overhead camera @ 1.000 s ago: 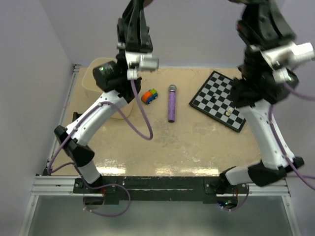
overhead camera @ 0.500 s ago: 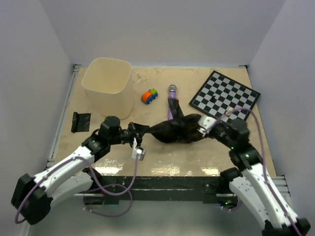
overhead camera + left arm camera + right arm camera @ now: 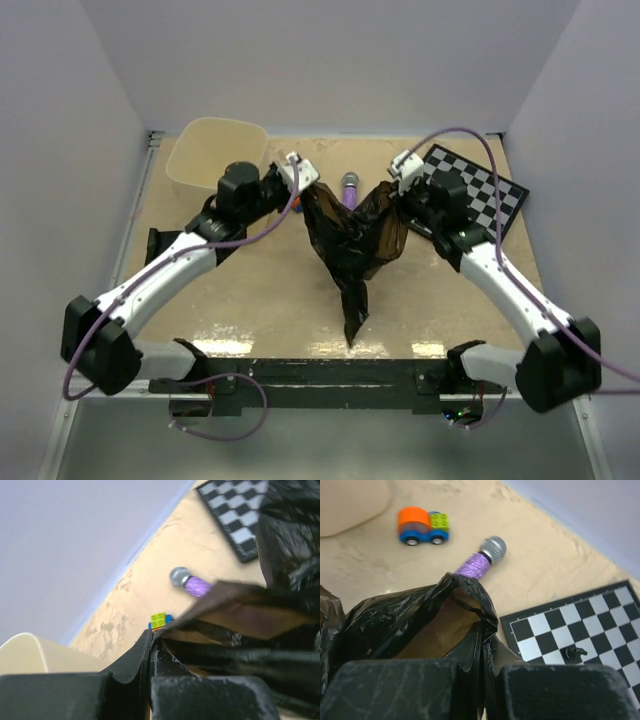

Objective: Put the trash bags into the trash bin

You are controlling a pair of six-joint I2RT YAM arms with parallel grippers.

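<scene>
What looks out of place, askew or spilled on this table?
The chequered board at the far right lies askew, turned against the edges of the table, with a few small pieces on it. Nothing looks spilled. The trash bag hangs above the table, not yet in the trash bin.

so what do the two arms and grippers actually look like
Both arms match: the left arm and right arm have white shell links between bulky black joint housings, and a purple cable runs along each. The left gripper and right gripper carry small white blocks at the wrist; their fingers are chunky matte black with pale scuffs.
</scene>
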